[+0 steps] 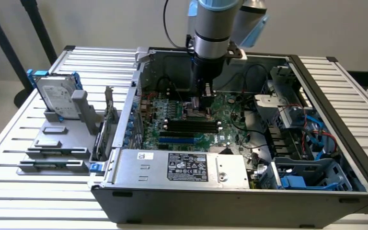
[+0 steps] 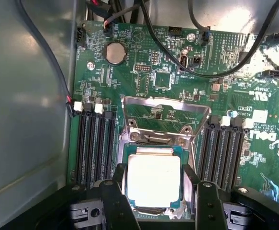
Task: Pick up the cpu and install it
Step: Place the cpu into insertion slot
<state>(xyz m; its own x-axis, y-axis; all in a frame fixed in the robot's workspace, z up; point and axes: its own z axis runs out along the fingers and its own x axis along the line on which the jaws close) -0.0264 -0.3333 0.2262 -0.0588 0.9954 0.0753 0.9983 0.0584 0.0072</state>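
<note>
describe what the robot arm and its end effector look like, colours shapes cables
The arm is a round silver-grey metal tube with a pale blue cap at one joint. Below it sits a black wrist section. A thin black cable loops down beside the tube. The end effector is black, with two flat, blocky fingers mounted on a black body fitted with round fasteners. No markings can be made out.

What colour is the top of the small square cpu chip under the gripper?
Shiny silver-grey metal cpu top with a thin darker edge, best in the wrist view.

The pincer point(image 2: 156, 199) fingers sit on either side of the cpu point(image 2: 152, 179)
</note>
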